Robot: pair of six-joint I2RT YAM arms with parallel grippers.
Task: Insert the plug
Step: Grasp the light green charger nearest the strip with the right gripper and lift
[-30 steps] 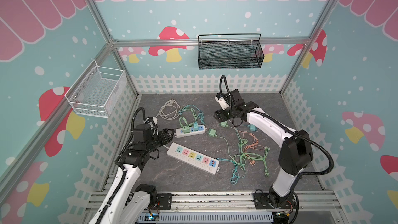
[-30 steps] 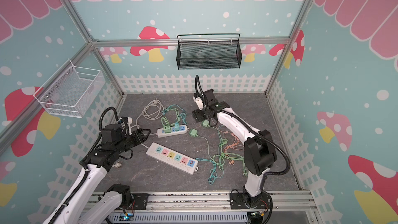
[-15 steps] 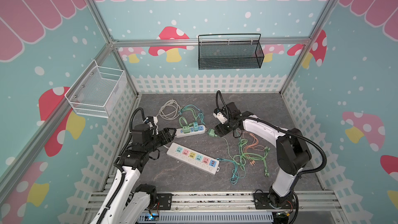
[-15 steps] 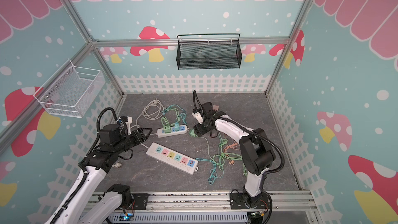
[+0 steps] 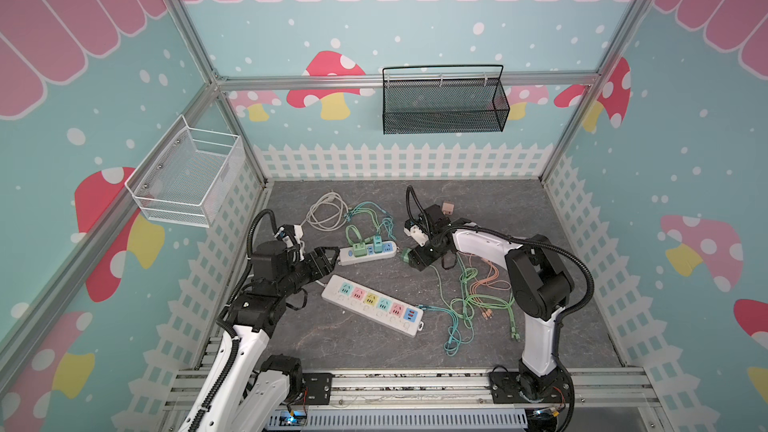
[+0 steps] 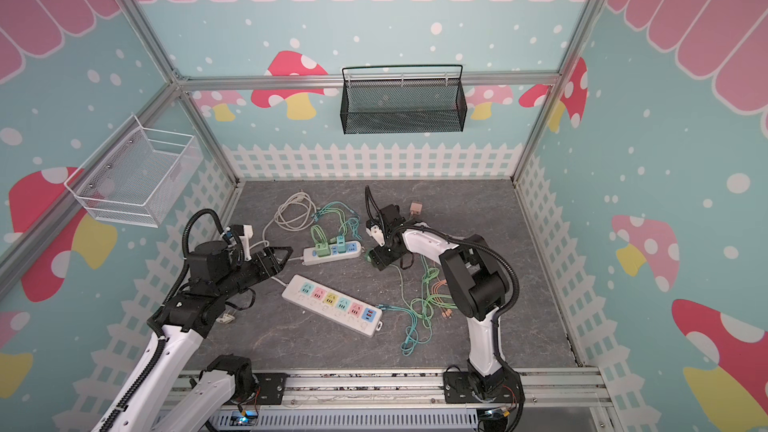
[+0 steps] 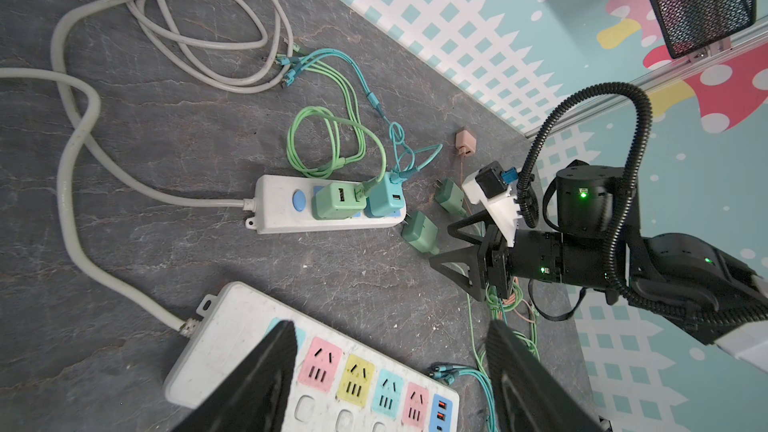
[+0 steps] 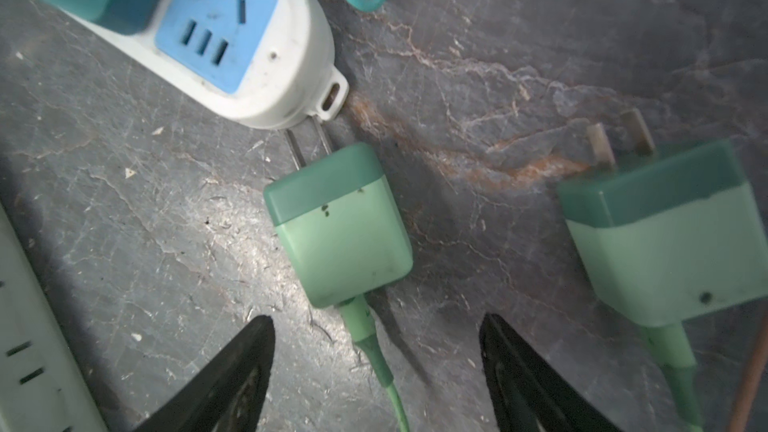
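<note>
A dark, stone-veined tabletop, matt and lightly scuffed, is seen in both top views. On it a long white multi-socket power strip with pastel faces is laid. Beyond it lies a shorter white power strip of smooth, rounded plastic, on which one blue socket is left free. The left gripper is held above the long strip with its jaws wide apart and nothing between them. The right gripper is likewise spread wide and empty, low over the task's thing, a green plug adapter. This rounded two-tone block lies flat just off the short strip's end, and its pale green cable trails between the jaws. A sound grasp would probably be taken squarely across the block's flat sides, not on the soft cable, so that twisting is avoided. The block would then have to be tipped upright, lined up with the free socket's slots, and pressed straight down. Its two flat metal prongs are pointed at the strip's end, touching it or nearly so.
</note>
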